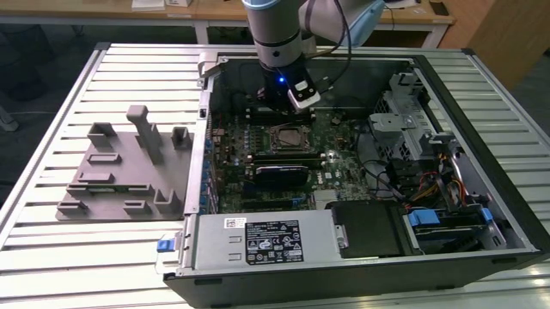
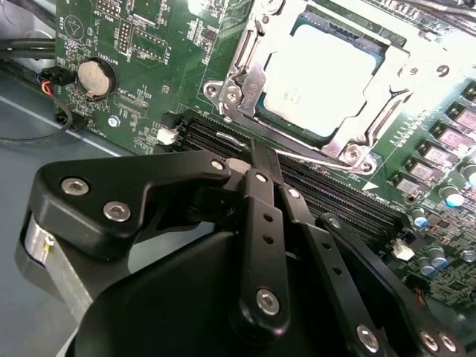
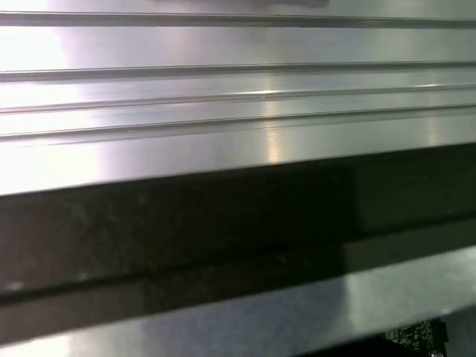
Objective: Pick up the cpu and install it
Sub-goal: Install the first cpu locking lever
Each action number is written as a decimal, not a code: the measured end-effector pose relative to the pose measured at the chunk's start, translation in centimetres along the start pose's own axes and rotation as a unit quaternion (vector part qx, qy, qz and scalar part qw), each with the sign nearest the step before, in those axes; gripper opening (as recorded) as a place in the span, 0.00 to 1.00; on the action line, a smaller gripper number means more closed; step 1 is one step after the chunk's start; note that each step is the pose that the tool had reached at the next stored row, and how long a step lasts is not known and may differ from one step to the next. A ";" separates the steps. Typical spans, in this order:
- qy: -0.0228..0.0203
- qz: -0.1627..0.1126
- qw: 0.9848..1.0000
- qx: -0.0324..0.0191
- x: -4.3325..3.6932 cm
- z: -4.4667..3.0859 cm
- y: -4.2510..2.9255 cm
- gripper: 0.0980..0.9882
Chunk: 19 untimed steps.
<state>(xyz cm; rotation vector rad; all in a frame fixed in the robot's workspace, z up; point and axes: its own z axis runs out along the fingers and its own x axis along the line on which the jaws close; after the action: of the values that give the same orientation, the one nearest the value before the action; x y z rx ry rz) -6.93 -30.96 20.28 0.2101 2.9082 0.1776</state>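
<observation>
We see the cpu seated in its socket; our tool sits just beside it, fingers pinched together, empty. A slip could scrape the memory slots.

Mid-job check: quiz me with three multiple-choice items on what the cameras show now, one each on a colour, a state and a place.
1. The tray is: A grey, B red, C yellow.
2. The case is: A shut, B standing upright, C lying open with the board exposed.
3. The cpu sits: A on the tray, B in the socket, C outside the case.

Key: 1 A, it is plain grey in the exterior view. 2 C, that view looks straight in at the board. 3 B, the second wrist view shows the silver top inside the metal frame.
</observation>
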 end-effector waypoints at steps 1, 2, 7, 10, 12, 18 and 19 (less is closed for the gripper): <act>-0.002 0.000 1.000 0.000 0.06 0.05 -0.01 0.01; -0.004 0.000 1.000 -0.001 0.13 0.09 -0.02 0.01; -0.009 -0.001 1.000 -0.001 0.38 0.27 0.02 0.01; -0.010 -0.001 1.000 -0.001 0.49 0.35 0.09 0.01; -0.010 -0.001 1.000 -0.002 0.51 0.41 0.12 0.01; -0.011 0.005 1.000 0.000 0.55 0.55 0.17 0.01; -0.012 0.005 1.000 0.000 0.56 0.57 0.17 0.01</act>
<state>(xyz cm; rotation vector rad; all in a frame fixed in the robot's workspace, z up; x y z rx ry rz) -7.32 -30.64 19.63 0.2258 2.8846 0.1761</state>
